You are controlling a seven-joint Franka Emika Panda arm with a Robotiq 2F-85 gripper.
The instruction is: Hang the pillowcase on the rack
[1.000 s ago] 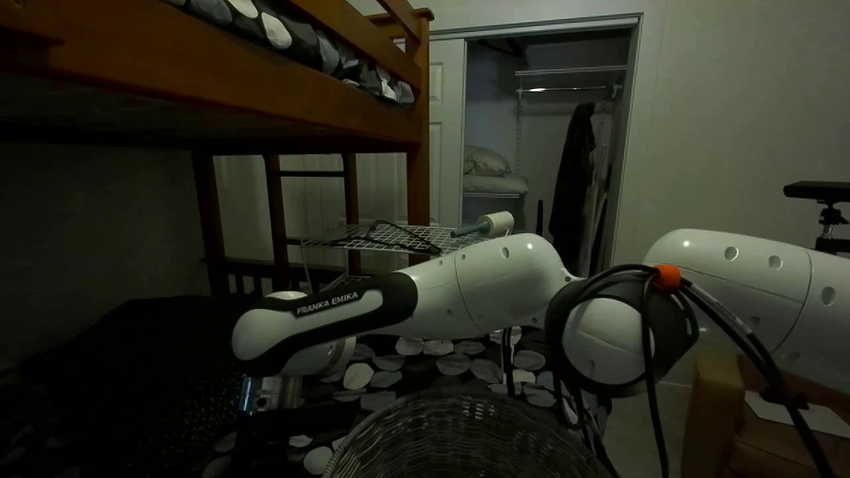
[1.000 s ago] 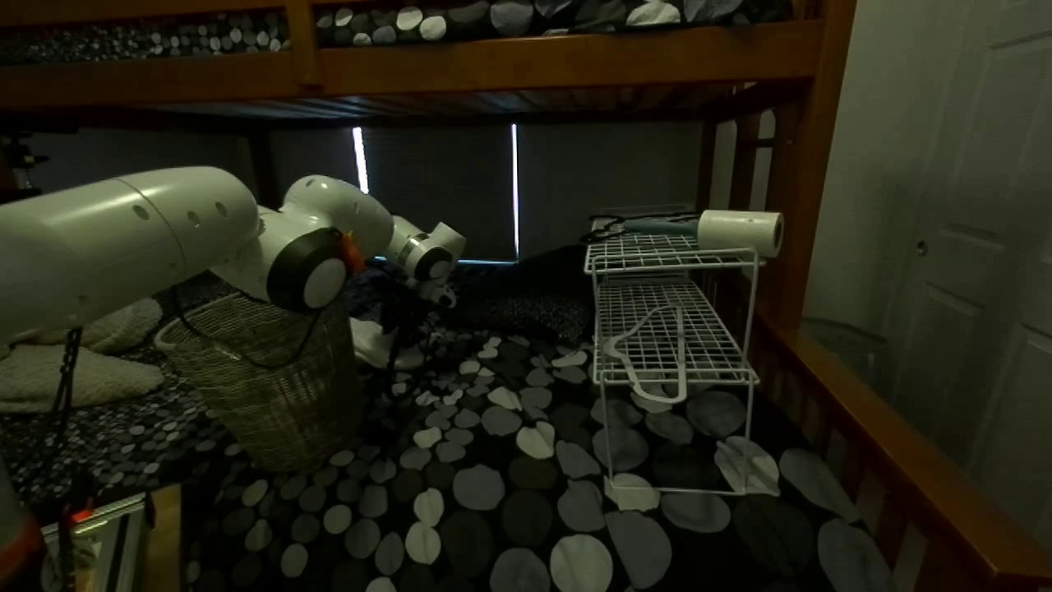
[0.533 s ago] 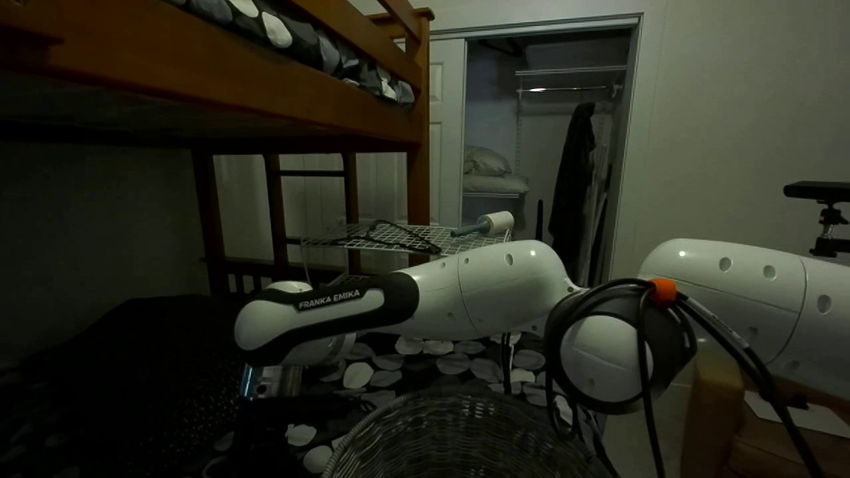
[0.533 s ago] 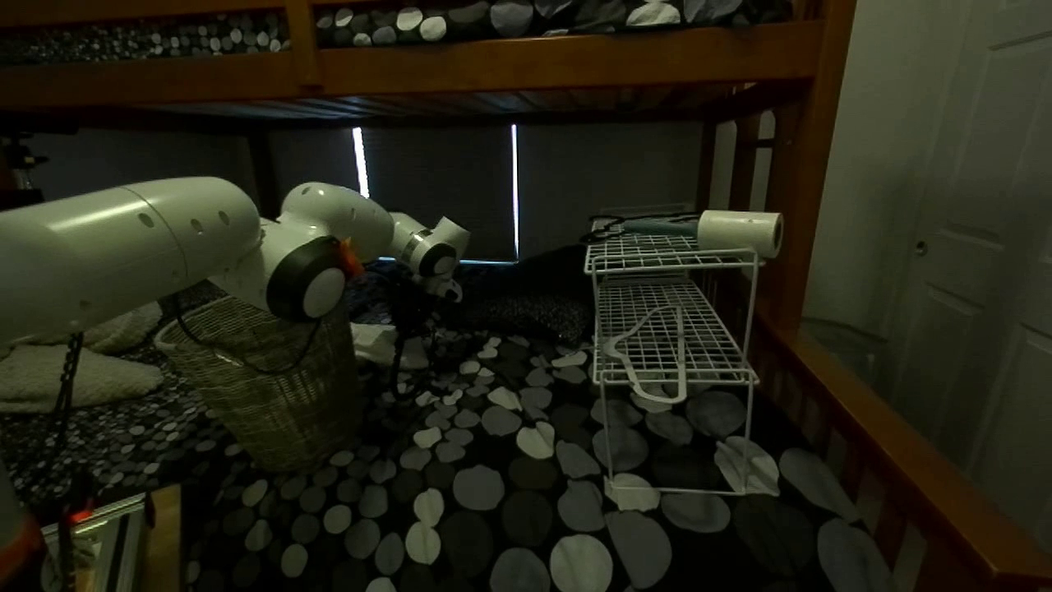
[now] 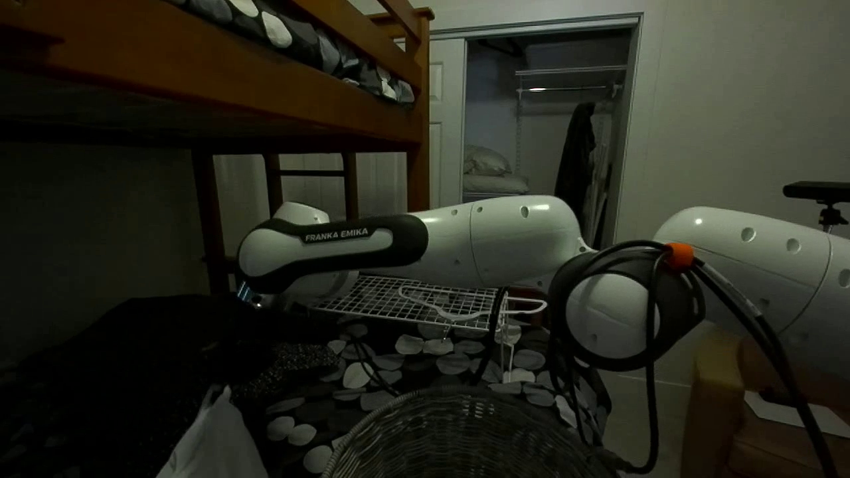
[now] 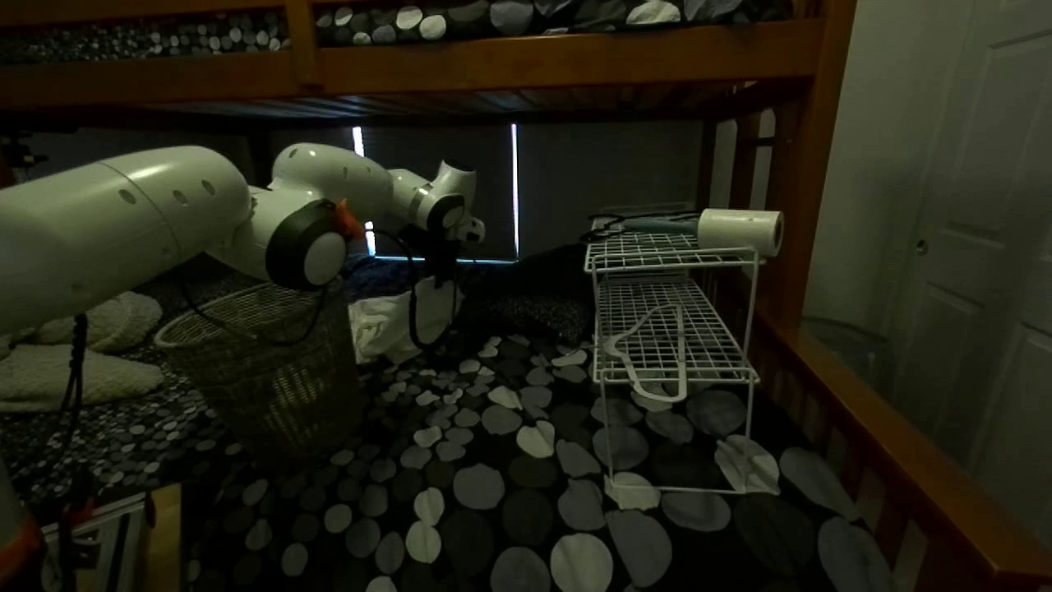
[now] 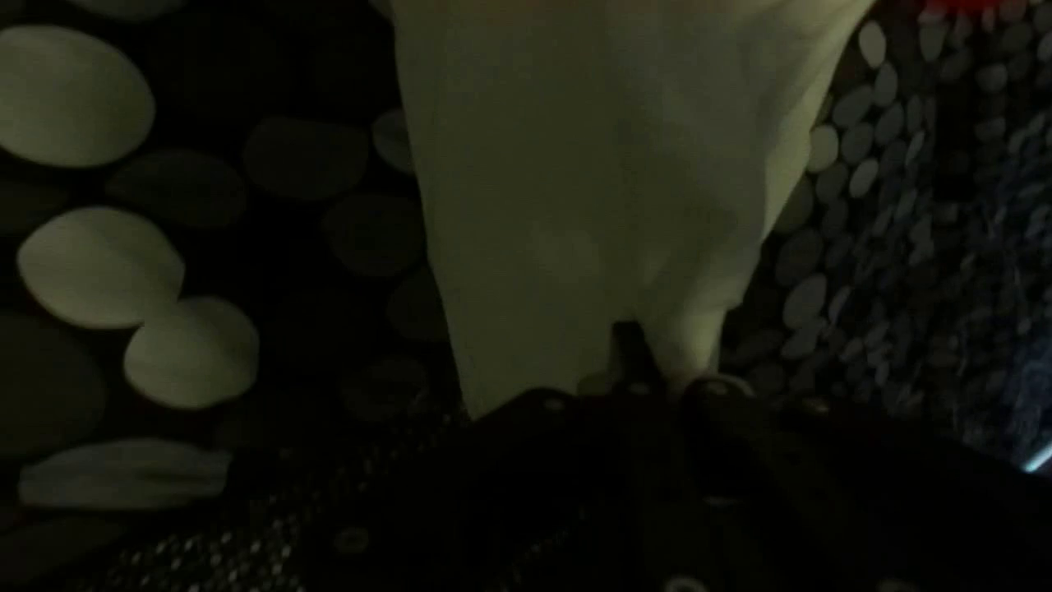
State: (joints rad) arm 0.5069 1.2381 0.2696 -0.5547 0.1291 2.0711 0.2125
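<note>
The white pillowcase (image 7: 575, 181) fills the upper middle of the wrist view, bunched towards my fingers. My gripper (image 7: 637, 362) is dark and hard to make out there, but its fingers close on the cloth. In an exterior view, the pillowcase (image 6: 403, 325) is lifted to a peak under my gripper (image 6: 442, 267), its lower part beside the basket. It also rises to a peak at the bottom left of an exterior view (image 5: 216, 438). The rack (image 6: 674, 261), a white two-tier wire shelf, stands on the bed, apart from my gripper. It is partly behind my arm in an exterior view (image 5: 425, 302).
A tall wicker basket (image 6: 271, 362) stands near my arm; its rim (image 5: 372, 418) shows too. A white hanger (image 6: 657, 353) lies on the rack's lower shelf. A lint roller (image 6: 740, 232) and a dark hanger (image 6: 604, 228) lie on top. The upper bunk (image 6: 559, 66) hangs overhead.
My arm dipped slightly, then rose. The pillowcase has been pulled up into a peak under my gripper. The rack and basket have not moved.
</note>
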